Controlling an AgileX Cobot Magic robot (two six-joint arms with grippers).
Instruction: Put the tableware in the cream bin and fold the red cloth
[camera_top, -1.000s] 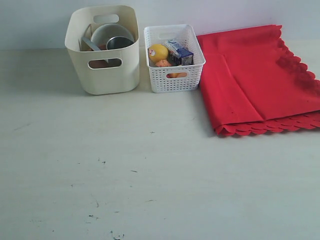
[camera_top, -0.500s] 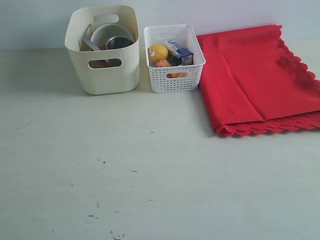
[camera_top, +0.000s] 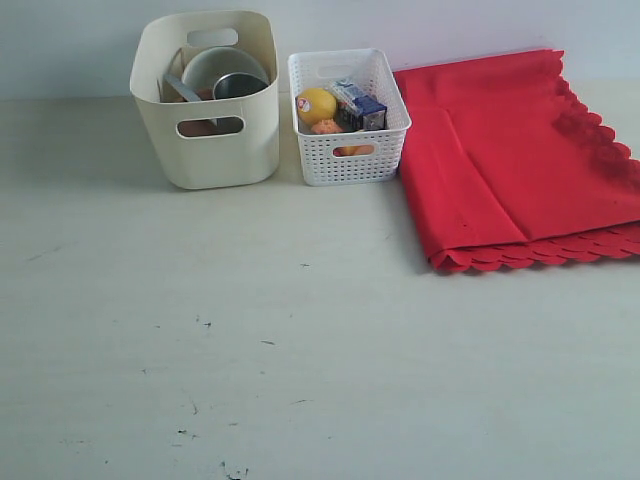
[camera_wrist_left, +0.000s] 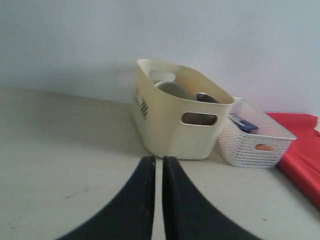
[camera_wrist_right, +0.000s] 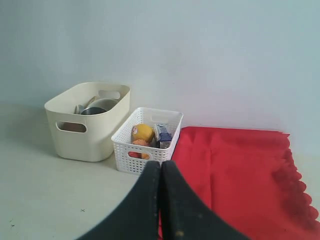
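**Once stowed: worktop holdings at rest**

While the right arm stays still and the left one is moving lower, neither end effector has hold of anything. The left end effector (camera_wrist_left: 158, 161) is closed to a thin slit with nothing in it. The right end effector (camera_wrist_right: 160, 165) has its fingers pressed together, also empty. Neither appears in the exterior view.

Item 1. Cream bin (camera_top: 215, 160), upright at the back left. It contains the tableware (camera_top: 220, 75): the pale bowl (camera_top: 215, 62) leans inside, with the small steel cup (camera_top: 238, 85) against it. The remaining pieces are too hidden to list.

Item 2. White lattice basket (camera_top: 350, 150), just beside the bin on its right. It holds a lemon (camera_top: 316, 104) and a milk carton (camera_top: 358, 105), among other food.

Item 3. Red cloth (camera_top: 520, 170), lying flat just right of the basket. It is doubled over in layers, with the scalloped edges stacked at the near side.

Change noted: none. Over the last second nothing on the worktop has shifted. Judgement: no loose tableware remains in sight and the cloth is folded, so the task looks complete or very nearly so.
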